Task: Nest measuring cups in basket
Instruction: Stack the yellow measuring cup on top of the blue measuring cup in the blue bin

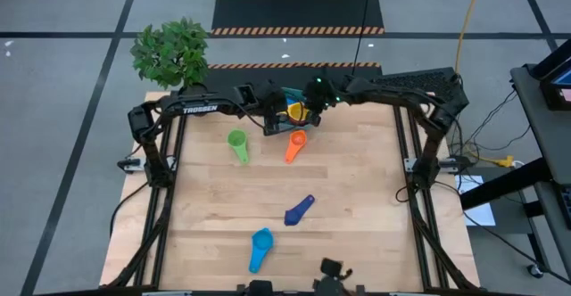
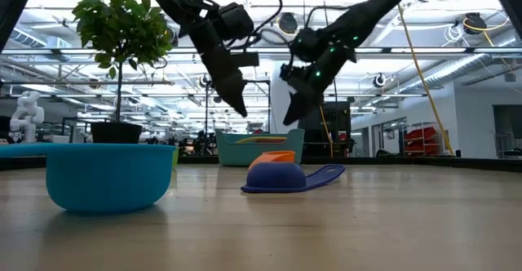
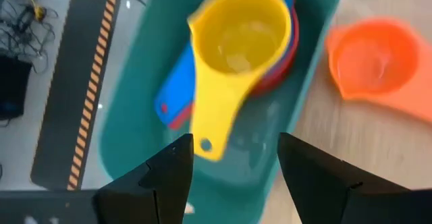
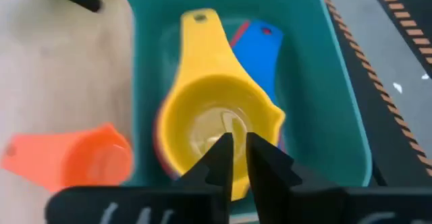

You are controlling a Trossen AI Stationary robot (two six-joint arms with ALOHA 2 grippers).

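Note:
The teal basket (image 1: 290,94) stands at the table's far middle. In it a yellow measuring cup (image 3: 243,35) sits nested in a red cup (image 3: 285,67) and a blue one (image 3: 177,82). My left gripper (image 3: 236,143) hovers open above the basket's left part, fingers either side of the yellow handle's end, touching nothing. My right gripper (image 4: 239,143) is over the yellow cup's bowl (image 4: 216,116), fingers shut to a slit. On the table rest the orange cup (image 1: 295,146), green cup (image 1: 237,144), dark blue cup (image 1: 301,209) and a light blue cup (image 1: 260,247). My right gripper points down from above into the yellow cup's bowl, at the side away from its handle (image 4: 199,32). My own fingers hide the spot, so I cannot tell whether they touch the cup. The cup sits nested in the stack inside the basket.
A potted plant (image 1: 174,51) stands at the table's far left corner. The orange cup lies just near of the basket, below both grippers. The table's right side is bare wood (image 1: 357,180).

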